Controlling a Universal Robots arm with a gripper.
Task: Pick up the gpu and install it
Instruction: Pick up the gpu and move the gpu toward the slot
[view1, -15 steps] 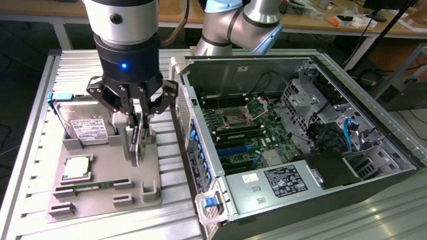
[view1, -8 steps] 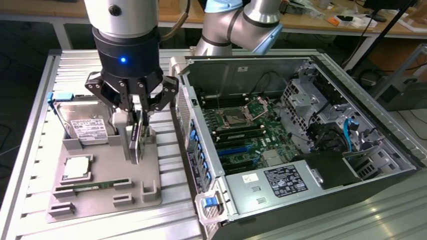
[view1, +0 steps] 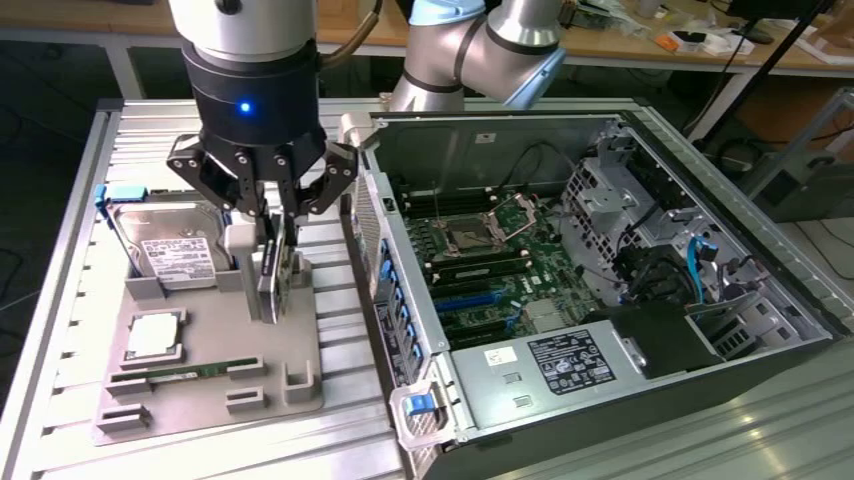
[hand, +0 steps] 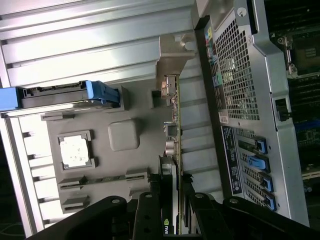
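Note:
The gpu (view1: 271, 278) is a thin dark card held on edge above the grey holder tray (view1: 296, 345), left of the open computer case (view1: 534, 150) in the exterior view. My gripper (view1: 276, 225) comes down from above with a finger on each side of the card's upper edge, shut on it. In the wrist view the gpu (hand: 174, 125) shows edge-on, running away from the gripper (hand: 175, 202), whose black fingers (hand: 150, 210) press against both faces. The card has left its slot.
The tray holds a silver hard drive (view1: 174, 250), a processor chip (view1: 154, 335) and a green memory stick (view1: 174, 373). The case lies open with its motherboard (view1: 494, 270) exposed and blue-clipped rear slots (view1: 396, 300) close to the tray. A ribbed metal table (view1: 120, 130) lies beneath.

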